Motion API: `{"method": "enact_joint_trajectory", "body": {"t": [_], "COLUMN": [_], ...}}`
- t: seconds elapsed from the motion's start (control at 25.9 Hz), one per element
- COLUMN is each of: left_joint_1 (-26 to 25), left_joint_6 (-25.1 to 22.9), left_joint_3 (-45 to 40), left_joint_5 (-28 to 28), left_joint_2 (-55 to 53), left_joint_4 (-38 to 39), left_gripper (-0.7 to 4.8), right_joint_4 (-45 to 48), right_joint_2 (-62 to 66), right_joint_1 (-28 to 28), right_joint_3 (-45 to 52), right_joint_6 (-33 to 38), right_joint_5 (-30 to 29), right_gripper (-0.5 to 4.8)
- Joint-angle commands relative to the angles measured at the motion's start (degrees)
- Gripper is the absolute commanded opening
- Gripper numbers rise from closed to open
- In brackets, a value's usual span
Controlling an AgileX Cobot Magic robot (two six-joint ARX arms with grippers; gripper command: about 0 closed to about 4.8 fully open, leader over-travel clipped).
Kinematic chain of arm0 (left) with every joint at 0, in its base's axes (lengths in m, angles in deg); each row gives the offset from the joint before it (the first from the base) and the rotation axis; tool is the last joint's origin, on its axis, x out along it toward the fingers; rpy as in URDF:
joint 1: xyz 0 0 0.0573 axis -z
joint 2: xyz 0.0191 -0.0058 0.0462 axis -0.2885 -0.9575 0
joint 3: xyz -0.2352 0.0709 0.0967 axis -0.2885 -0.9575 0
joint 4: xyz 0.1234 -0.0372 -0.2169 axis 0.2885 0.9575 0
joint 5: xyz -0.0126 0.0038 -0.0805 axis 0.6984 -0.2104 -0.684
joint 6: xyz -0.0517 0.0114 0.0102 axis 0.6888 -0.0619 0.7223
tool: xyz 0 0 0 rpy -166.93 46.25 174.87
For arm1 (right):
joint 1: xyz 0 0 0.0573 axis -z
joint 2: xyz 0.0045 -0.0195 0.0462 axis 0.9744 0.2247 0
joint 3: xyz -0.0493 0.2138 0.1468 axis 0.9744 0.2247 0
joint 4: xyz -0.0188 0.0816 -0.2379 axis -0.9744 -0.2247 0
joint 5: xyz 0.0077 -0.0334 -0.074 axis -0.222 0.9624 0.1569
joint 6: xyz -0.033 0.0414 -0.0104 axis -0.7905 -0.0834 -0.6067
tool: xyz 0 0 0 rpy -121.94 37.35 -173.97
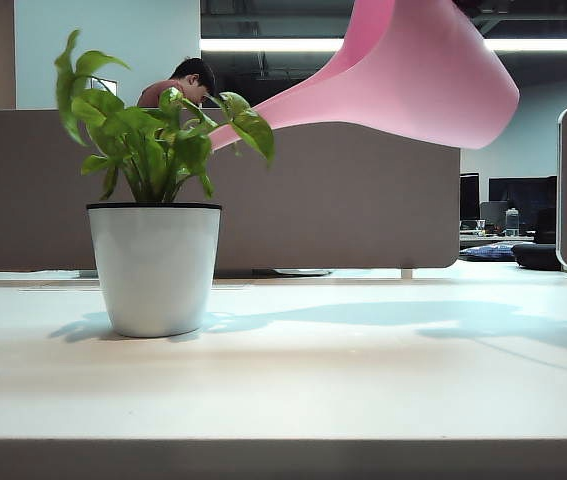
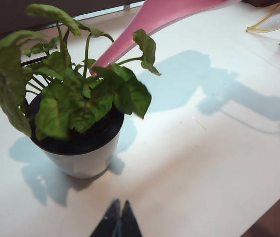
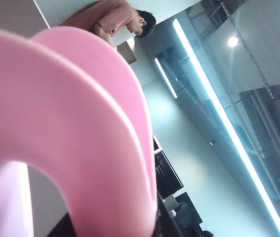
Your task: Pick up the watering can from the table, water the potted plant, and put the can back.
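The watering can (image 1: 418,75) is up in the air, tipped over hard so its long spout slopes down toward nine o'clock and its tip sits among the leaves of the potted plant (image 1: 153,215), right above the dark soil. From the exterior view the wide pink body fills the upper part of the scene at about one o'clock from the pot, well clear of the table (image 1: 363,380), where its shadow lies stretched out to the three o'clock side. The pot stands upright on the table, left of centre. The right gripper itself I cannot make out: its wrist view is nearly filled by the can's pink handle (image 3: 95,128) arching close against the lens, but those jaws are clamped on it. The left gripper (image 2: 119,219) hangs high over the table just on the near side of the pot, its two dark fingertips pressed together with nothing between them, the plant (image 2: 70,98) ahead of it and the pink spout (image 2: 135,34) coming in from beyond. A person in a reddish shirt (image 1: 178,85) sits behind the partition.
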Motion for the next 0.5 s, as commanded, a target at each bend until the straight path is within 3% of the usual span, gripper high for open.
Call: {"method": "enact_joint_trajectory", "body": {"t": [0.04,0.5], "left_joint_1": [0.0,0.0], "left_joint_6": [0.0,0.0], "left_joint_3": [0.3,0.3], "left_joint_5": [-0.2,-0.2], "left_joint_2": [0.1,0.1], "left_joint_4": [-0.5,-0.1], "left_gripper": [-0.05,-0.05], "right_joint_4": [3.6,3.2], "right_joint_2": [-0.7,-1.1], "right_joint_1": [-0.2,-0.2], "right_joint_3": [-0.8,-0.8], "right_joint_6": [0.2,0.2], "right_joint_5": [-0.1,-0.1], "right_gripper": [0.21,0.21]}}
